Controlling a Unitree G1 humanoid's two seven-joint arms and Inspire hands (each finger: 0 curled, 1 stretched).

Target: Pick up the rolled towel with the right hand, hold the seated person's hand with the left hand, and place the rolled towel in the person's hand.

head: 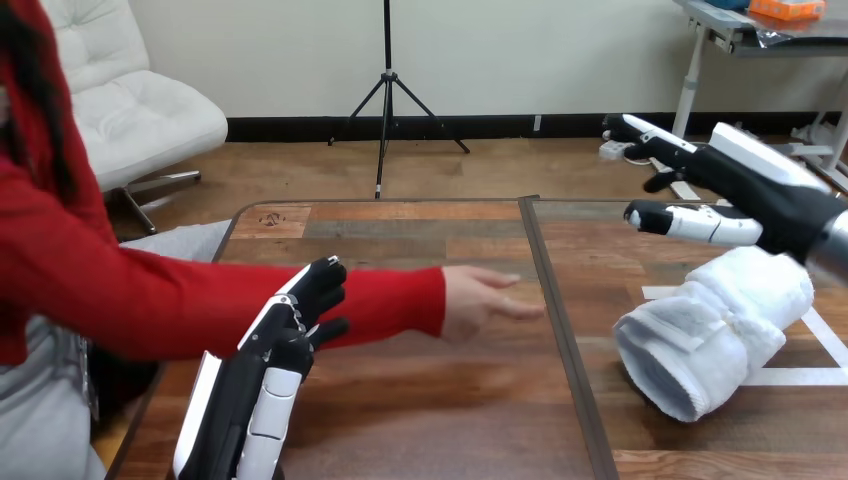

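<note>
- The rolled towel (pixel 715 330) lies on the counter (pixel 450 400) at about 4 o'clock in the head view. It is tilted, with one end toward 7 o'clock and the other toward 1 o'clock. It rests across white tape lines (pixel 825 340), which probably mark its starting spot.
- The right hand (pixel 760 190) hovers just above the towel's 1 o'clock end. Its fingers (pixel 650 135) are straight and spread toward 10 o'clock, open and holding nothing. I cannot tell whether the palm brushes the cloth. The wide spread looks meant to straddle the thick roll before closing.
- The person's hand (pixel 485 300) is held above the counter at 9 o'clock of the towel, well apart from it and across a dark seam (pixel 560 300). It is empty and points toward 3 o'clock, seemingly held out to receive the towel.
- The left hand (pixel 285 340) stands at 8 o'clock of the person's hand, beside the red sleeve (pixel 390 300). Its fingers (pixel 320 285) are loosely bent and grip nothing. Whether they touch the sleeve I cannot tell.
- By my reading, the towel is not yet picked up and the person's hand is not yet held, so closing on the towel is the step in hand.
</note>
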